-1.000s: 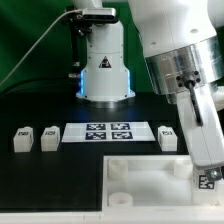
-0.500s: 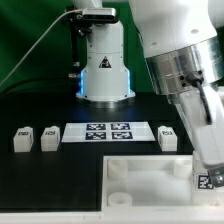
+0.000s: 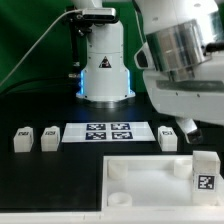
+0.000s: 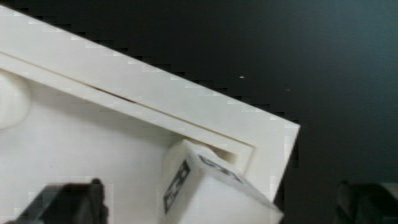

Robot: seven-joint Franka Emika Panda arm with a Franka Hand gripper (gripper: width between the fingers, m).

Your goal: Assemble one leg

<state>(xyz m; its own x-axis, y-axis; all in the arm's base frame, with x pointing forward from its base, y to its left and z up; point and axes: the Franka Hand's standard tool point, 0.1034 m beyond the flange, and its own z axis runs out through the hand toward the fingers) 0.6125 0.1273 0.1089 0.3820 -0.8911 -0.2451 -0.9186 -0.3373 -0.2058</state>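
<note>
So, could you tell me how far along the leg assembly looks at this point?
One leg stands upright at the corner of the white tray-like piece on the exterior view's right, so that step looks done or nearly so. The pincer looks open just above it. Three more legs lie beside the marker board, untouched.

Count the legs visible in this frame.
4. Two lie at the exterior view's left of the marker board: and. One lies at its right. One stands in the tray's right corner. Others may be hidden.
</note>
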